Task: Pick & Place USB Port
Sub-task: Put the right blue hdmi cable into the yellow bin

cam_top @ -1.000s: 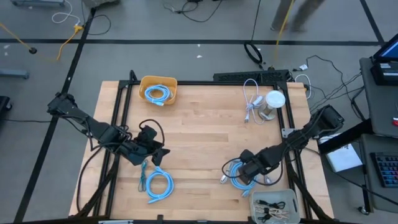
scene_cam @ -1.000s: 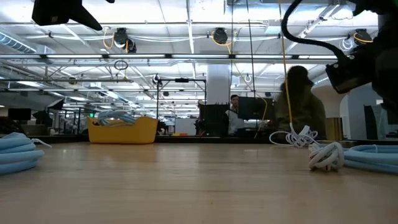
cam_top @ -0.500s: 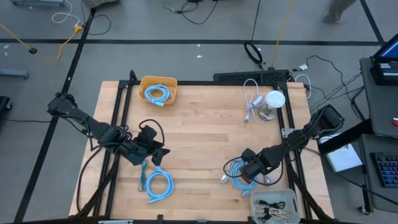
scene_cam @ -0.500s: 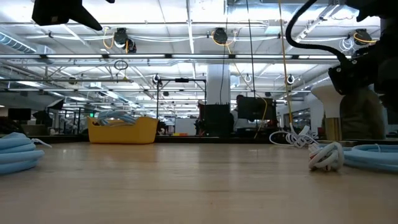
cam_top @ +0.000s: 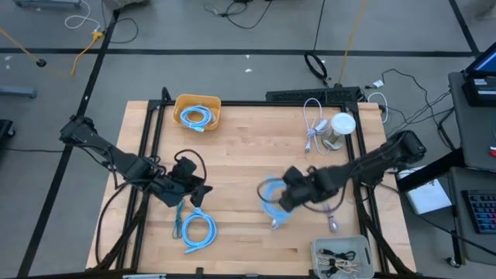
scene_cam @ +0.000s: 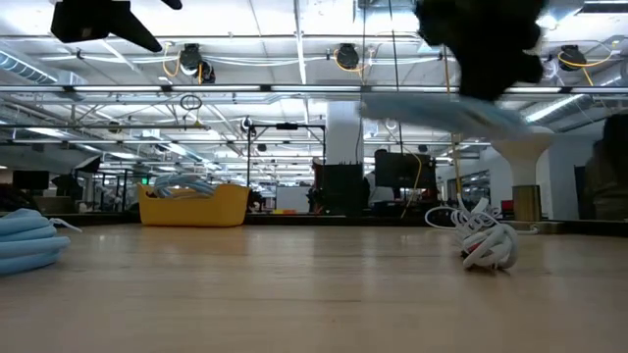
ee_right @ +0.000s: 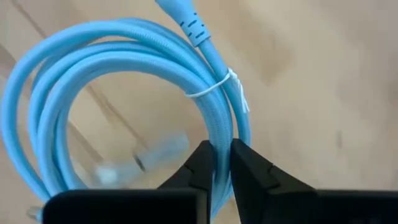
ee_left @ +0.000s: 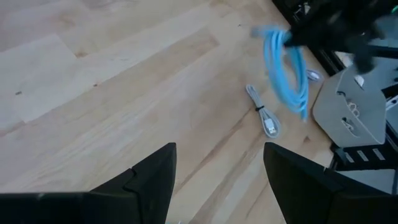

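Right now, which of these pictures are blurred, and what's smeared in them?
Low view: the right gripper and its blue cable coil are streaked by motion. High view: that coil is soft too. Left wrist view: the coil is slightly smeared. Right wrist view: coil crisp, the table behind blurred.

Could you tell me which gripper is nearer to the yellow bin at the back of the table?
The left gripper, open, hovers nearer the yellow bin, on the same side of the table. The right gripper, shut on a blue cable coil, is farther off toward the opposite side.
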`<move>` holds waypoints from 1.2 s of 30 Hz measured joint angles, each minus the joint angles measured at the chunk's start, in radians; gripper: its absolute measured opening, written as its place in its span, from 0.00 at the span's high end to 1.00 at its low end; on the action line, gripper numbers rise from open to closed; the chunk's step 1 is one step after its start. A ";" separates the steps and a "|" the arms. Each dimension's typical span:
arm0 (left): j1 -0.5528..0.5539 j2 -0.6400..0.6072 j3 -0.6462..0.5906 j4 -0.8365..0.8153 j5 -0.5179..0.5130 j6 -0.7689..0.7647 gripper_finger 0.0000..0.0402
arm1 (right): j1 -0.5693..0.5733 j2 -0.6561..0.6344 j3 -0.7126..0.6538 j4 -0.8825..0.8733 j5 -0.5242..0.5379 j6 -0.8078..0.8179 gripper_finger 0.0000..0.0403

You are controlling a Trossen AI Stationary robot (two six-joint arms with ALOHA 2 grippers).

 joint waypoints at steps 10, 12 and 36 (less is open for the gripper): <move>-0.130 0.084 0.000 -0.095 0.134 -0.182 0.39 | -0.270 -0.001 0.200 0.028 0.042 -0.256 0.94; -0.184 0.103 0.000 -0.149 0.135 -0.281 0.39 | -0.326 0.002 0.199 0.057 0.016 -0.294 0.94; -0.273 0.169 0.000 -0.163 0.024 -0.705 0.39 | -0.731 0.634 1.003 0.089 -0.297 -0.682 0.95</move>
